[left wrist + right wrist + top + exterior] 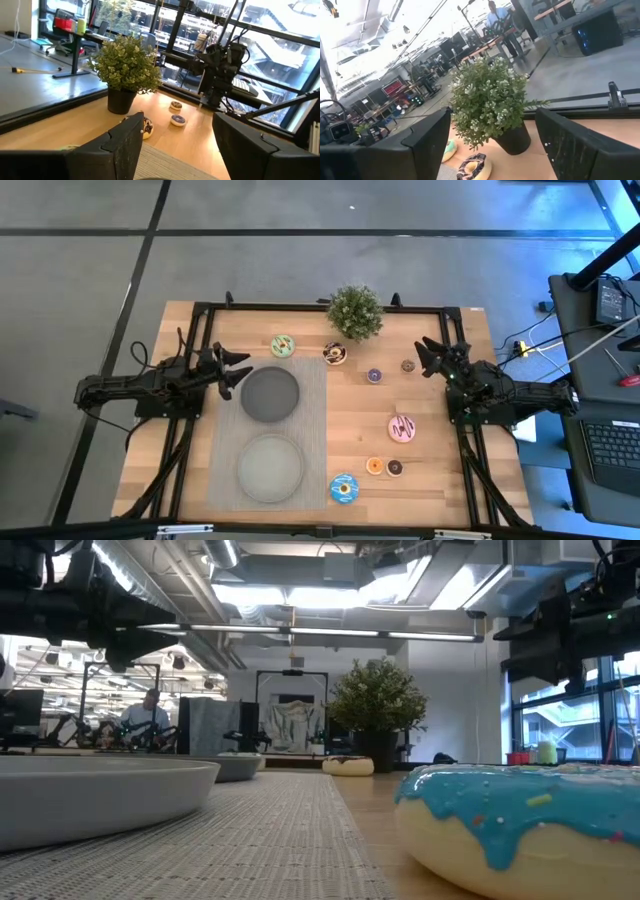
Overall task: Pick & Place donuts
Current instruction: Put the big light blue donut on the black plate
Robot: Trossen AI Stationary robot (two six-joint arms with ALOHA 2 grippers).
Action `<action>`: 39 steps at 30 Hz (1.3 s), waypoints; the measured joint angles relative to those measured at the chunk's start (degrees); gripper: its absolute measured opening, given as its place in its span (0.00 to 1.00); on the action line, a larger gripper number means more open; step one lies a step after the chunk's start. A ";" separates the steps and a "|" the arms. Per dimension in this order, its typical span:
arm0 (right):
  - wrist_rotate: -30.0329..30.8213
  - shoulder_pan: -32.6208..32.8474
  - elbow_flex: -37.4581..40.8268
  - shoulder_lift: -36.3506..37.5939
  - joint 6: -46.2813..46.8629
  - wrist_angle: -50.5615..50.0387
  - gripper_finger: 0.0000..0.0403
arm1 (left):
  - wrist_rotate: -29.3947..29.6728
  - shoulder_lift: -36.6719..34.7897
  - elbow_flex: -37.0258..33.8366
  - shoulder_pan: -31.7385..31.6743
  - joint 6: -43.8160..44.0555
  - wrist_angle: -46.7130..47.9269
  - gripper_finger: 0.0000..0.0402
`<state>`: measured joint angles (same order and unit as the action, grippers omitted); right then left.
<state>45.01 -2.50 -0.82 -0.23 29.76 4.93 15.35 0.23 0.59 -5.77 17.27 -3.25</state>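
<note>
Nothing's been picked up yet: both grey plates (271,393) are bare and all eight donuts sit on the wood around the potted plant (354,312). Taking the plant as the landmark: green donut (283,345) to its left, chocolate-white donut (336,354) just in front of it, mini purple donut (375,375) and mini dark brown donut (408,365) toward the right arm, pink-striped donut (402,427) farther out, and the blue donut (344,488) with two more minis farthest from it. Left gripper (234,369) and right gripper (432,356) both hover with fingers spread, holding nothing. These look light and probably a bit slick from the glaze, so I'd pinch across the ring, one finger in the hole, especially on the minis.
</note>
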 joint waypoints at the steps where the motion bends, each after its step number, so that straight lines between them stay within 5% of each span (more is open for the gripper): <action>1: 0.01 0.00 0.00 0.00 0.00 0.00 0.73 | 0.03 0.01 -0.01 0.01 0.09 0.01 0.58; 8: 0.22 0.00 0.00 0.00 0.06 -0.17 0.73 | -0.10 0.00 0.00 0.02 4.70 -2.86 0.58; 16: 7.34 0.00 0.00 -0.04 7.46 -2.70 0.73 | -1.19 0.02 -0.01 0.01 4.66 -2.90 0.58; 26: 11.48 0.00 0.00 -0.20 4.51 -2.91 0.73 | 14.80 2.14 1.27 0.01 9.80 -10.23 0.57; 33: 17.04 0.00 0.00 -0.20 3.99 -3.23 0.73 | 21.08 20.27 14.44 -0.99 11.82 -1.95 0.56; 39: 17.01 0.00 0.00 -0.20 2.87 -3.69 0.73 | 14.24 43.22 33.54 -8.07 12.01 11.89 0.56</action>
<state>62.02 -2.50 -0.82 -0.43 32.63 1.24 29.59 43.45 34.13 -13.84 29.28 8.64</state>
